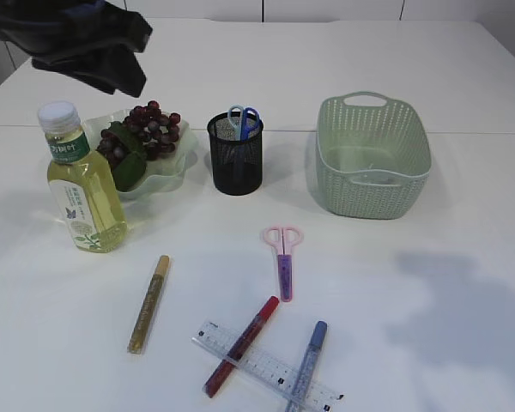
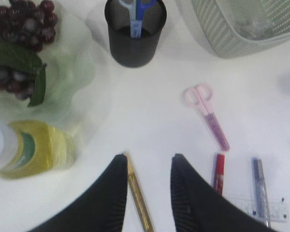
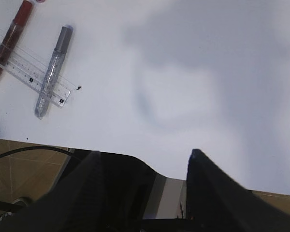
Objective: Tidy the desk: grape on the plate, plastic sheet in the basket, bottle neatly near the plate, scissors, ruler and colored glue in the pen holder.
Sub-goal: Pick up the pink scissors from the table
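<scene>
Purple grapes [image 1: 148, 129] lie on the pale green plate [image 1: 178, 160], with the yellow-green bottle [image 1: 81, 180] upright just in front of it. The black mesh pen holder [image 1: 236, 159] holds blue scissors [image 1: 243, 120]. Pink scissors [image 1: 284, 251], a gold glue pen [image 1: 148, 302], a red glue pen [image 1: 240, 345], a blue glitter glue pen [image 1: 306, 365] and a clear ruler [image 1: 266, 369] lie on the table. My left gripper [image 2: 149, 160] is open and empty, high above the gold pen [image 2: 137, 195]. My right gripper [image 3: 145, 153] is open and empty over the table's front edge.
The green woven basket [image 1: 373, 184] stands at the right; something clear and faint shows inside it in the left wrist view [image 2: 253, 26]. My left arm [image 1: 94, 43] hangs over the back left corner, above the bottle and plate.
</scene>
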Controlling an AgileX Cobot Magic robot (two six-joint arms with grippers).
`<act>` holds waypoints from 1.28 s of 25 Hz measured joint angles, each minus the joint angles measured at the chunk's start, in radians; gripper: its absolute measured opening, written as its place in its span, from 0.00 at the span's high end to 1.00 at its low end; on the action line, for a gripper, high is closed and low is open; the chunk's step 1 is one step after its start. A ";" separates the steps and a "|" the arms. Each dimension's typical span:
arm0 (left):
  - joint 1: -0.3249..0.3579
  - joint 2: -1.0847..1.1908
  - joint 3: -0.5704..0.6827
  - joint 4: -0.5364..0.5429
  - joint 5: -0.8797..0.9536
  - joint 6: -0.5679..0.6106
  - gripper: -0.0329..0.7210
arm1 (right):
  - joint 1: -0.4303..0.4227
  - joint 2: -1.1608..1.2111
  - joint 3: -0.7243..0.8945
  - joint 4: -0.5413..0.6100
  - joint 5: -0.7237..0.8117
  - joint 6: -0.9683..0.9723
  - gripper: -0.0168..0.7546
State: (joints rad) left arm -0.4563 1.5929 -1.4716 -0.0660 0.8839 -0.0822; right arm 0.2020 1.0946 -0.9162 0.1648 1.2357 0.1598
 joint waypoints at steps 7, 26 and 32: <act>0.000 -0.103 0.000 0.132 0.237 -0.158 0.62 | 0.000 0.004 -0.032 0.004 0.001 -0.004 0.41; 0.000 -0.194 0.000 0.264 0.361 -0.205 0.44 | 0.206 0.470 -0.328 0.017 -0.032 0.042 0.41; 0.000 -0.245 0.008 0.273 0.361 -0.205 0.44 | 0.206 0.596 -0.434 0.019 -0.041 0.072 0.41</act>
State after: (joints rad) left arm -0.4563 1.3483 -1.4639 0.2071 1.2451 -0.2876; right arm 0.4076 1.6902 -1.3500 0.1842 1.1943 0.2316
